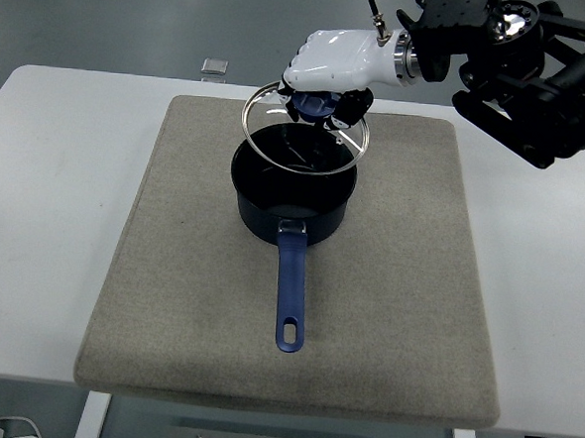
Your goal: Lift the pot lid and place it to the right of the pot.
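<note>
One hand (334, 68) is at work before you: the right one, white-shelled on a black arm that reaches in from the upper right. Its fingers are clamped on the blue knob (309, 104) of the lid (305, 130). You can see the lid held in the air, clear of the pot (294, 191), tilted a little and hanging over the pot's far rim, so that it overlaps the opening from above. The lid is glass with a metal rim, and you can look through it into the dark inside of the pot.

The pot is open, dark blue, standing near the middle of a grey mat (190, 272), its long blue handle (289, 293) pointing toward the near edge. The mat lies on the white worktop (46, 184). You will also see a small square thing (214, 67) at the worktop's far edge, close behind the mat.
</note>
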You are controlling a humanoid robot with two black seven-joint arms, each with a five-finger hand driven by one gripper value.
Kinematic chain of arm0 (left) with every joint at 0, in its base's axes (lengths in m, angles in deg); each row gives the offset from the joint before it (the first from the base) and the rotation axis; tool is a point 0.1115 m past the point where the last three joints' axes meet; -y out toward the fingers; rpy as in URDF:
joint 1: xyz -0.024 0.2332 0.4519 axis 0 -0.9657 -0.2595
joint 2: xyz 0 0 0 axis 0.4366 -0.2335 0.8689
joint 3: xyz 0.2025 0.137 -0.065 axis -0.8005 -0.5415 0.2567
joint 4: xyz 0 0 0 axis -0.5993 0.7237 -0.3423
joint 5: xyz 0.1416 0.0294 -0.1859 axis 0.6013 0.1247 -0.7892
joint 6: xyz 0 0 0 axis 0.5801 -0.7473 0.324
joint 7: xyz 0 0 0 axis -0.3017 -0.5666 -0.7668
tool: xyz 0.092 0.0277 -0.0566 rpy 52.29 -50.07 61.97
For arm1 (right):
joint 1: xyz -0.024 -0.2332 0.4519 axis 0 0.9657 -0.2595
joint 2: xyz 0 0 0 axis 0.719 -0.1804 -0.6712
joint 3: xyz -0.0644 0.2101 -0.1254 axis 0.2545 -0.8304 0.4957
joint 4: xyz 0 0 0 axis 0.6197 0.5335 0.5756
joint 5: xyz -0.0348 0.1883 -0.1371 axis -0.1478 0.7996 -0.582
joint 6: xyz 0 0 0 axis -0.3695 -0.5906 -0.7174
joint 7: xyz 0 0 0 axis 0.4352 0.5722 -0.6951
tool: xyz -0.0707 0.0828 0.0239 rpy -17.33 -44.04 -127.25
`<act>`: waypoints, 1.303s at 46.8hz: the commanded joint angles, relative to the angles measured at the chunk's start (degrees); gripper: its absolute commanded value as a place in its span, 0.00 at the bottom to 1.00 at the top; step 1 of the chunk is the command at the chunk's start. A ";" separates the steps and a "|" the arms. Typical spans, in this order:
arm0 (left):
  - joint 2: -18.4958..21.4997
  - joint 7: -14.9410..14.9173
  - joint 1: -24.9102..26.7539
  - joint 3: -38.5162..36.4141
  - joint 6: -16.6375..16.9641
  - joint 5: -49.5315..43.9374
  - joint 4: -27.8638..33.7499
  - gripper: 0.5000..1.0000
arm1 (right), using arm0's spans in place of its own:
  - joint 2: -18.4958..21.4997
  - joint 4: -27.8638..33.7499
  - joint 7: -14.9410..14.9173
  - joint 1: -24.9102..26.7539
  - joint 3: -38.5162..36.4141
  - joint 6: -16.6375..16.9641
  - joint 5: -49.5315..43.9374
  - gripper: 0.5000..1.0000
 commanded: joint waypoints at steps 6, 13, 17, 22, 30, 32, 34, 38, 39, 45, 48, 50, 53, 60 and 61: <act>0.00 0.00 0.00 -0.01 0.00 0.00 0.00 1.00 | -0.10 3.30 0.00 0.01 0.18 -0.10 -0.01 0.00; 0.00 0.00 0.00 -0.01 0.00 0.00 0.00 1.00 | -0.18 6.64 0.00 0.18 0.36 -0.27 -0.09 0.00; 0.00 0.00 0.00 -0.01 0.00 0.00 0.00 1.00 | -0.27 7.87 0.00 0.62 0.45 -0.36 -0.18 0.00; 0.00 0.00 0.00 -0.01 0.00 0.00 0.00 1.00 | -0.18 9.20 0.00 0.89 1.67 -0.53 -0.18 0.00; 0.00 0.00 0.00 -0.01 0.00 0.00 0.00 1.00 | -0.36 10.16 0.00 1.68 3.61 -1.24 -0.09 0.00; 0.00 0.00 0.00 -0.01 0.00 0.00 0.00 1.00 | -0.27 10.51 0.00 1.77 3.61 -1.24 -0.09 0.00; 0.00 0.00 0.00 -0.01 0.00 0.00 0.00 1.00 | -0.18 10.95 0.00 1.77 3.61 -1.24 -0.09 0.00; 0.00 0.00 0.00 -0.01 0.00 0.00 0.00 1.00 | -0.45 11.22 0.00 2.03 3.70 -1.24 -0.09 0.00; 0.00 0.00 0.00 -0.01 0.00 0.00 0.00 1.00 | -0.53 11.22 0.00 2.12 3.70 -1.24 -0.09 0.00; 0.00 0.00 0.00 -0.01 0.00 0.00 0.00 1.00 | -0.97 11.31 0.00 2.82 4.31 -1.33 -0.09 0.00; 0.00 0.00 0.00 -0.01 0.00 0.00 0.00 1.00 | -1.15 11.39 0.00 3.35 5.02 -1.85 -0.09 0.00; 0.00 0.00 0.00 -0.01 0.00 0.00 0.00 1.00 | -1.15 11.48 0.00 3.79 5.63 -2.12 -0.09 0.00; 0.00 0.00 0.00 -0.01 0.00 0.00 0.00 1.00 | -1.24 11.66 0.00 4.58 6.07 -2.47 -0.09 0.00; 0.00 0.00 0.00 -0.01 0.00 0.00 0.00 1.00 | -1.41 13.41 0.00 6.95 6.34 -3.35 -0.09 0.00; 0.00 0.00 0.00 -0.01 0.00 0.00 0.00 1.00 | -1.67 13.50 0.00 7.21 6.42 -3.52 -0.18 0.00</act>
